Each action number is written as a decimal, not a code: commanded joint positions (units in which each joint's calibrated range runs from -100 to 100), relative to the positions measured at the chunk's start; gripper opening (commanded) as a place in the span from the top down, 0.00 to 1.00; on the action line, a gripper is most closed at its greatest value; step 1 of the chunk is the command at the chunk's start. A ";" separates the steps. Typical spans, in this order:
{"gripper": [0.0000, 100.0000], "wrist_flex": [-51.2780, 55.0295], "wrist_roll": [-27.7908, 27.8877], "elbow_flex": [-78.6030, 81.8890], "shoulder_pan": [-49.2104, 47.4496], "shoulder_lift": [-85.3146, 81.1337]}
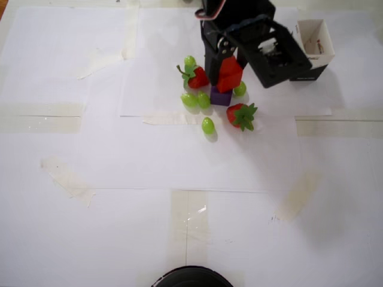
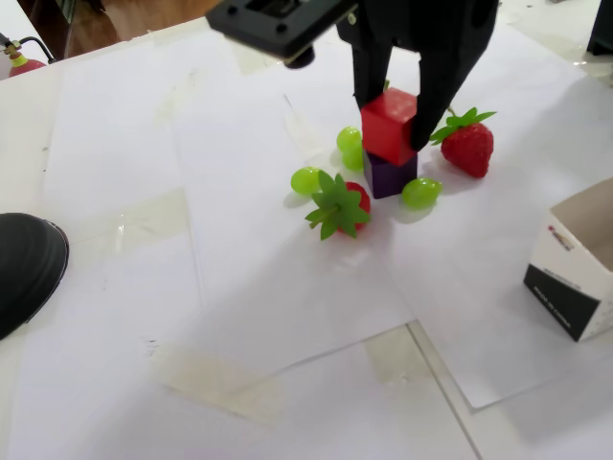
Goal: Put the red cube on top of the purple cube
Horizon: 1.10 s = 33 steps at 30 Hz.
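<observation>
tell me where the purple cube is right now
In the fixed view, the purple cube sits directly under the red cube, between two strawberries.

Matte black arm (image 1: pixel 263 42), apparently angular plastic pincer (image 2: pixel 393 120).

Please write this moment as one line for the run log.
tool: shut on red cube | red cube: on purple cube | release: not yet
</observation>
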 commanded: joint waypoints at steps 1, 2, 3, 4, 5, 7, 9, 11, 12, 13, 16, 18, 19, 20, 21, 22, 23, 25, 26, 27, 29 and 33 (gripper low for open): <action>0.78 -1.50 0.15 0.24 -0.36 -0.05; 0.77 -1.83 0.15 0.33 -0.36 -0.05; 0.77 -2.24 0.15 0.33 -0.36 -0.05; 0.76 -2.89 0.15 0.33 -0.36 0.12; 0.75 -3.54 0.29 0.42 -0.43 0.21; 0.74 -4.69 0.10 0.42 -0.58 0.38; 0.72 -5.75 0.00 0.42 -0.73 0.55; 0.70 -6.98 -0.10 0.42 -0.95 0.64; 0.68 -7.47 0.05 0.42 -1.02 0.64; 0.66 -7.96 0.10 0.42 -1.24 0.55; 0.63 -7.63 -0.78 0.42 -1.61 0.21; 0.62 -7.14 -1.22 0.24 -1.83 0.04; 0.61 -6.65 -1.56 0.15 -1.91 -0.14; 0.61 -5.83 -1.95 -0.13 -1.98 -0.39; 0.61 -5.67 -2.05 -0.13 -2.05 -0.57; 0.60 -5.42 -2.15 -0.31 -2.05 -0.65; 0.60 -5.18 -2.25 -0.31 -2.05 -0.82; 0.60 -4.69 -2.64 -0.49 -2.13 -1.25; 0.60 -4.28 -2.78 -0.67 -2.13 -1.60; 0.60 -3.95 -2.78 -1.22 -2.13 -1.94; 0.59 -3.54 -2.93 -1.76 -2.05 -2.29; 0.59 -2.65 -3.42 -2.94 -2.05 -2.89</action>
